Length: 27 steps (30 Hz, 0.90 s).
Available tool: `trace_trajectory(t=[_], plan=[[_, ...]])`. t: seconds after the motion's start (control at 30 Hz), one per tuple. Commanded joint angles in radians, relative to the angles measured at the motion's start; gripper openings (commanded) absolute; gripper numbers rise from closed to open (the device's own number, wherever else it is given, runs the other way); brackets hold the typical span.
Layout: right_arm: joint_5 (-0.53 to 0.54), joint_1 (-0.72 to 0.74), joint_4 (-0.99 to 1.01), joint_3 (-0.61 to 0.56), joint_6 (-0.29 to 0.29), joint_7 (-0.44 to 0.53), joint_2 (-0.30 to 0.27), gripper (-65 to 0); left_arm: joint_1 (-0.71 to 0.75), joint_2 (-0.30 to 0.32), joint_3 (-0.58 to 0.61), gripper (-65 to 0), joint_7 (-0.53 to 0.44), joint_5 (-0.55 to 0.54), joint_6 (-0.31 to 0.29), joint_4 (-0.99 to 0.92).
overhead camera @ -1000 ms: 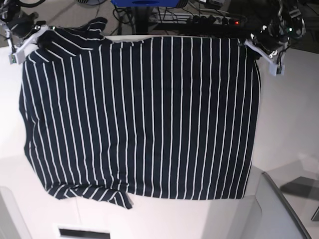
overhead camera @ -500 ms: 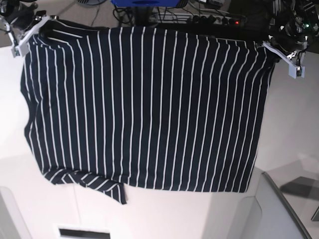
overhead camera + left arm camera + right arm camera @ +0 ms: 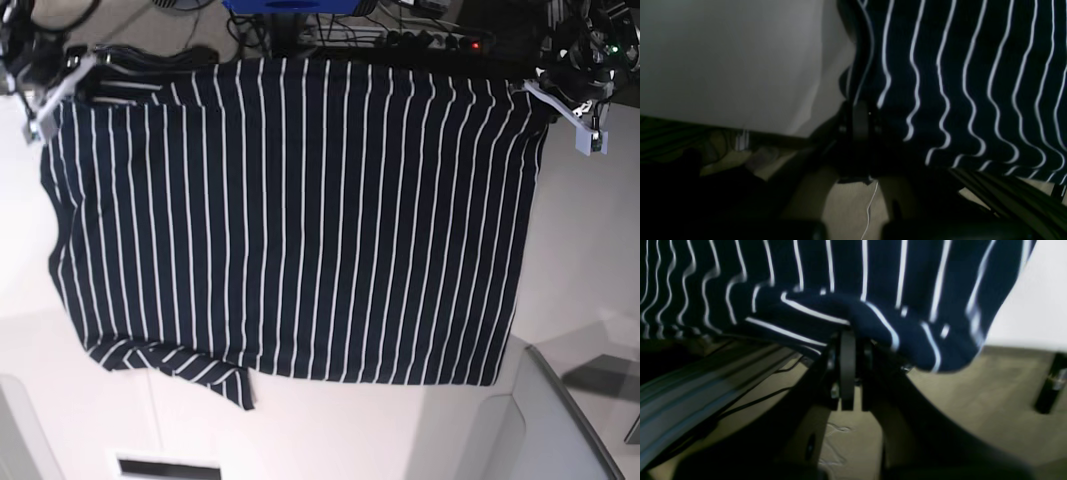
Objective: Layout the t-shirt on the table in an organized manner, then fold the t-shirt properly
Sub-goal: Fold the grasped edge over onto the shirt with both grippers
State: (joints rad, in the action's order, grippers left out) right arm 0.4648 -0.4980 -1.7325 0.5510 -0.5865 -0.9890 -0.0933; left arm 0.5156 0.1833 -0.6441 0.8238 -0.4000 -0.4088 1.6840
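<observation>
My left tool (image 3: 585,125) and right tool (image 3: 45,95) each clamp a far corner of the shirt (image 3: 290,220), stretched between them, draping toward me over the tabletop (image 3: 590,250).

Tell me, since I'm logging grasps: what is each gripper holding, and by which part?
Both hold the dark navy white-striped t-shirt. The left gripper pinches one far corner, and the right gripper pinches bunched fabric at the opposite far corner.
</observation>
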Motion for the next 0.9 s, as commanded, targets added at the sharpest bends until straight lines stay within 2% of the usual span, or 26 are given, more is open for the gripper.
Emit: trace_trajectory(t=[0.0, 0.1, 0.2, 0.3, 0.5, 0.8, 0.87], plan=[[-0.031, 0.017, -0.019, 0.004, 0.006, -0.005, -0.01, -65.0, 0.002, 0.011, -0.006, -65.0, -0.014, -0.004, 0.003, 0.021], [-0.097, 0.074, -0.019, 0.002, 0.003, -0.021, -0.009, -65.0, -0.027, 0.011, 0.016, -65.0, -0.013, -0.004, 0.003, 0.038], [-0.119, 0.12, -0.014, 0.002, 0.003, -0.026, -0.012, -65.0, -0.059, 0.012, 0.023, -65.0, -0.013, -0.003, 0.004, 0.032], [-0.162, 0.172, -0.011, 0.001, 0.001, -0.069, -0.026, -65.0, -0.108, 0.011, 0.023, -65.0, -0.002, 0.0, 0.006, 0.028], [-0.229, 0.266, 0.019, -0.087, 0.001, -0.081, -0.047, -65.0, -0.205, 0.011, 0.023, -65.0, 0.062, 0.002, 0.008, -0.015], [-0.251, 0.385, 0.15, -0.105, 0.001, -0.081, -0.052, -65.0, -0.255, 0.015, 0.071, -65.0, 0.062, 0.003, 0.012, -0.084], [-0.251, 0.402, 0.157, -0.105, 0.001, -0.081, -0.053, -65.0, -0.263, 0.017, 0.071, -65.0, 0.064, 0.003, 0.043, -0.083]])
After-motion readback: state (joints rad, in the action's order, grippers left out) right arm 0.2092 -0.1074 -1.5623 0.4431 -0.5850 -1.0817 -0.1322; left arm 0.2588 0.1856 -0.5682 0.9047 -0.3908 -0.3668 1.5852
